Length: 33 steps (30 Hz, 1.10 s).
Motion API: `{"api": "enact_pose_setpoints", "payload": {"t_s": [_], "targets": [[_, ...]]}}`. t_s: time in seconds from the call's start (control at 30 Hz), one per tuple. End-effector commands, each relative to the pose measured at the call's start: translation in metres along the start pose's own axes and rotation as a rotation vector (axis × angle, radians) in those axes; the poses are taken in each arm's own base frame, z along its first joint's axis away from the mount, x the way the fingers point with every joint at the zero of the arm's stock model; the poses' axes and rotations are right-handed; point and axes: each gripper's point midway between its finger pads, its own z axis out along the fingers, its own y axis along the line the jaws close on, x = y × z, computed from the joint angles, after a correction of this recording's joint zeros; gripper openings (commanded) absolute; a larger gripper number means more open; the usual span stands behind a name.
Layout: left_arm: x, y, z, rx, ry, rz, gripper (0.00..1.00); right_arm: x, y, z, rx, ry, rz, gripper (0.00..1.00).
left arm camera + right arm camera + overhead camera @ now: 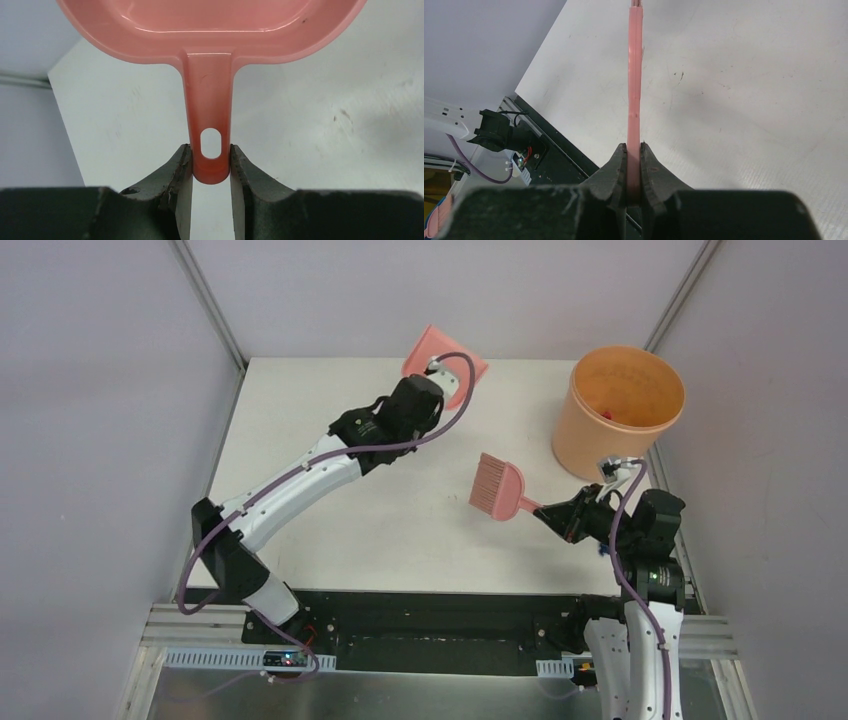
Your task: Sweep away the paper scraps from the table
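Pinching the dustpan point(210, 30) by its handle, my left tool point(211, 165) sits at the counter's point(300, 400) far edge; right tool point(634, 167) clamps the brush point(497, 487).

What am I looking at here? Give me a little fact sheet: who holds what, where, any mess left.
left claw: shut on the handle of the pink dustpan, at the far edge of the table
right claw: shut on the handle of the pink brush, just right of the table's middle
orange bucket: far right corner
paper scraps: none visible on the table
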Motion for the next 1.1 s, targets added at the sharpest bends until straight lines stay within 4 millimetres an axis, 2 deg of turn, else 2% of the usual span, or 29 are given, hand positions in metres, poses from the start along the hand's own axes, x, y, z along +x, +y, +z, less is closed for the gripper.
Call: {"api": "enact_pose_setpoints", "payload": {"t_s": [0.0, 0.2, 0.37, 0.53, 0.67, 0.8, 0.93, 1.07], "targets": [[0.059, -0.015, -0.018, 0.065, 0.109, -0.049, 0.00, -0.010, 0.004, -0.003, -0.006, -0.043, -0.068, 0.00], [0.138, -0.028, -0.019, 0.107, 0.277, 0.007, 0.00, -0.008, 0.005, 0.007, -0.070, 0.083, 0.004, 0.00], [0.184, -0.034, -0.013, 0.118, 0.361, -0.059, 0.00, 0.000, 0.017, 0.029, -0.216, 0.295, 0.045, 0.00], [0.201, -0.041, -0.006, 0.160, 0.465, -0.132, 0.00, 0.038, 0.024, 0.055, -0.223, 0.605, -0.082, 0.00], [0.224, -0.040, 0.005, 0.146, 0.584, -0.150, 0.00, 0.070, 0.030, 0.067, -0.304, 0.840, -0.038, 0.00], [0.229, -0.050, 0.011, 0.193, 0.615, -0.192, 0.00, 0.085, 0.032, 0.082, -0.358, 0.943, 0.012, 0.02], [0.233, -0.057, 0.008, 0.235, 0.633, -0.216, 0.00, 0.100, 0.020, 0.102, -0.344, 1.019, 0.087, 0.03], [0.233, -0.075, 0.000, 0.339, 0.662, -0.248, 0.09, 0.115, 0.005, 0.117, -0.322, 1.106, 0.153, 0.03]]}}
